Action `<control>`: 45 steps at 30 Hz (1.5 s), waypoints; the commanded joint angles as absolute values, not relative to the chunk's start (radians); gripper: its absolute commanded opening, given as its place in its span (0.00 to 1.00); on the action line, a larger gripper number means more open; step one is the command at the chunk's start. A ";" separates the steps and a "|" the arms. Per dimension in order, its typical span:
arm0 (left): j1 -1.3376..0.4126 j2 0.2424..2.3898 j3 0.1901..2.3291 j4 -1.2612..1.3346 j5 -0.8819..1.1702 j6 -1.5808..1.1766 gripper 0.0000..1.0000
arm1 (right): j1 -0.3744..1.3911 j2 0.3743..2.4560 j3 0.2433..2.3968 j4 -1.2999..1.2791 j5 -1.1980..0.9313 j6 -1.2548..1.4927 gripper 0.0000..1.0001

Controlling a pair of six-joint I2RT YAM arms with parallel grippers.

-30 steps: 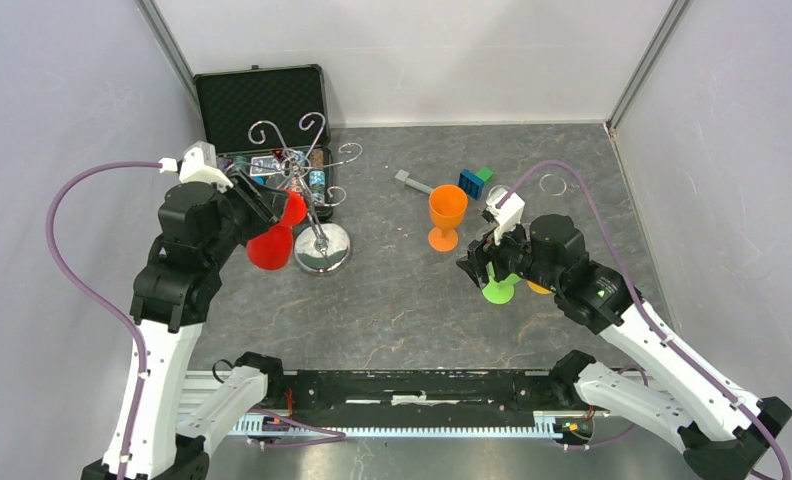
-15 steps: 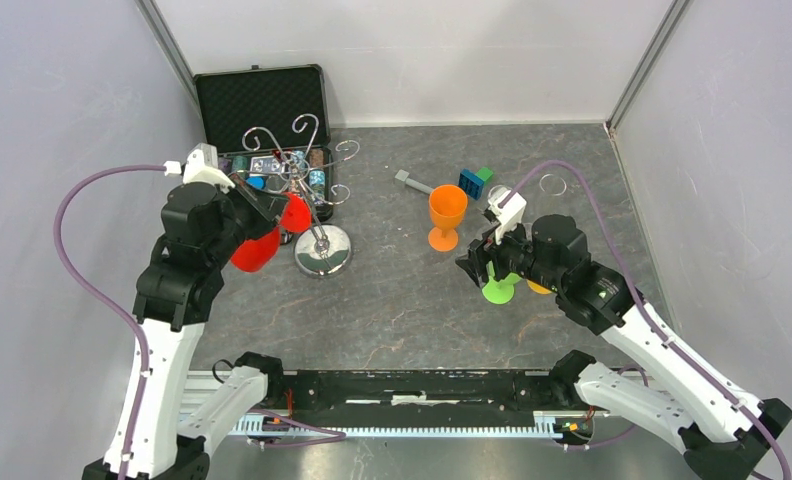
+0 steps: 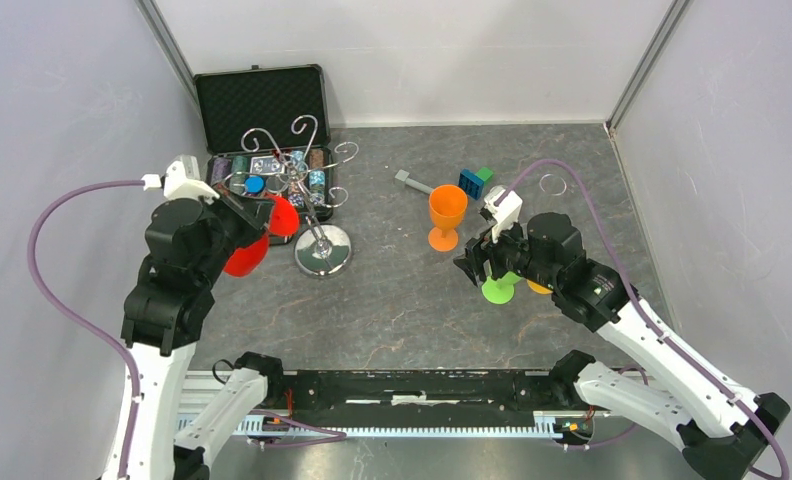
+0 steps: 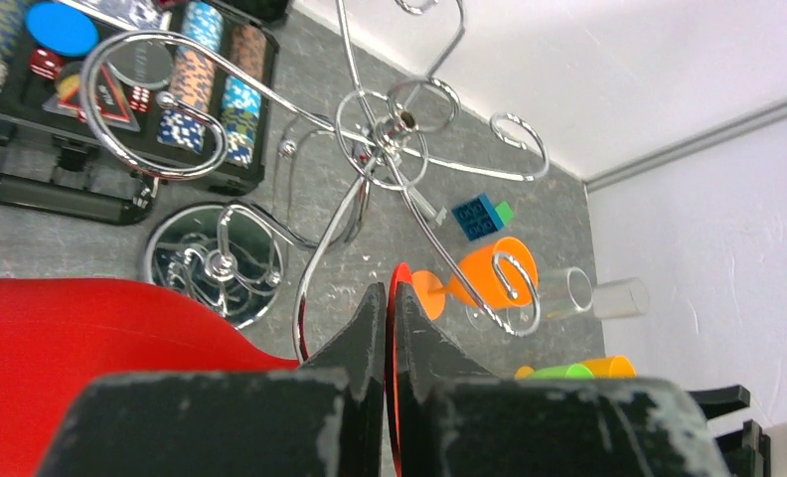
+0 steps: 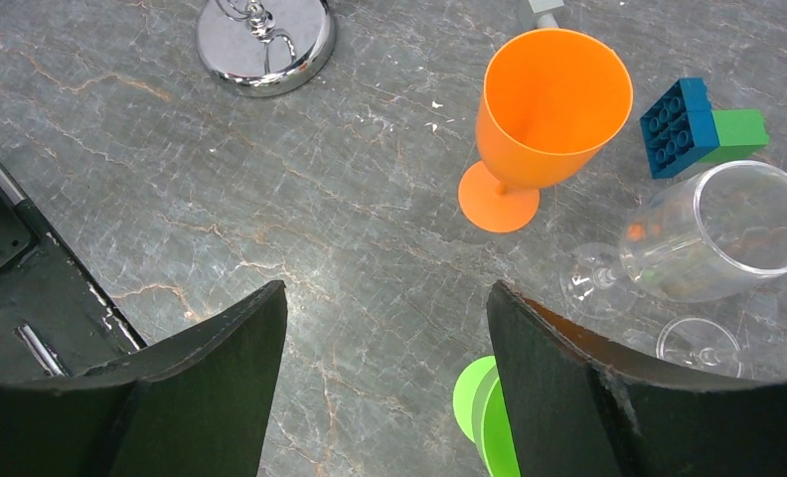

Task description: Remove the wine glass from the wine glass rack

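Left gripper [image 4: 390, 303] clamped on red wine glass [image 4: 91, 338], arm bent

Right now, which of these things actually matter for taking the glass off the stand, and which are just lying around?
Part of the job: red wine glass, gripped at its foot by the left gripper; silver wine glass rack.

Just lying about: orange glass; green glass; clear glass standing upright; blue and green blocks; black case of poker chips.

Wine glass rack [image 3: 324, 252] hooks crowd space ahead of left gripper [image 4: 388, 298]; black case [image 3: 260, 98] just behind. Table [image 3: 392, 290] bare between rack and orange glass [image 3: 448, 210].
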State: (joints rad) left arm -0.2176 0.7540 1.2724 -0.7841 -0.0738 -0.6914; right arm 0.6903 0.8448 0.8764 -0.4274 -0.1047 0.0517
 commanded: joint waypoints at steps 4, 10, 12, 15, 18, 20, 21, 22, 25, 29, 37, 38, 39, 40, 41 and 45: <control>-0.215 0.684 1.244 -0.671 -0.229 -0.696 0.02 | 0.692 0.849 0.884 -0.393 -0.102 0.068 0.78; -0.215 0.686 1.149 -0.500 -0.191 -0.760 0.02 | 0.692 0.847 0.884 -0.395 -0.101 0.070 0.78; -0.215 0.695 1.130 -0.452 -0.174 -0.779 0.02 | 0.692 0.844 0.884 -0.399 -0.097 0.068 0.78; -0.215 0.703 1.108 -0.416 -0.174 -0.791 0.02 | 0.692 0.838 0.884 -0.403 -0.088 0.065 0.78; -0.215 0.704 1.089 -0.401 -0.185 -0.794 0.02 | 0.692 0.834 0.882 -0.406 -0.083 0.060 0.78; -0.215 0.704 1.080 -0.396 -0.179 -0.798 0.02 | 0.692 0.834 0.882 -0.407 -0.079 0.057 0.78; -0.215 0.703 1.080 -0.397 -0.170 -0.804 0.02 | 0.692 0.835 0.883 -0.408 -0.078 0.056 0.79; -0.215 0.701 1.080 -0.399 -0.157 -0.811 0.02 | 0.692 0.837 0.884 -0.409 -0.078 0.055 0.79; -0.215 0.688 1.087 -0.406 -0.093 -0.837 0.02 | 0.692 0.839 0.885 -0.409 -0.071 0.054 0.79; -0.215 0.674 1.094 -0.416 -0.005 -0.880 0.02 | 0.692 0.841 0.885 -0.408 -0.074 0.058 0.80; -0.215 0.629 1.085 -0.453 0.075 -0.936 0.02 | 0.692 0.832 0.882 -0.407 -0.074 0.064 0.82; -0.215 0.621 1.083 -0.453 0.082 -0.937 0.02 | 0.692 0.831 0.883 -0.407 -0.080 0.067 0.82; -0.215 0.612 1.082 -0.454 0.096 -0.938 0.02 | 0.692 0.831 0.883 -0.407 -0.089 0.067 0.83; -0.215 0.606 1.080 -0.459 0.110 -0.937 0.02 | 0.692 0.833 0.886 -0.407 -0.097 0.069 0.83; -0.215 0.601 1.078 -0.466 0.119 -0.937 0.02 | 0.692 0.832 0.887 -0.406 -0.104 0.072 0.84; -0.215 0.576 1.083 -0.473 0.181 -0.960 0.02 | 0.692 0.831 0.873 -0.372 -0.125 0.089 0.90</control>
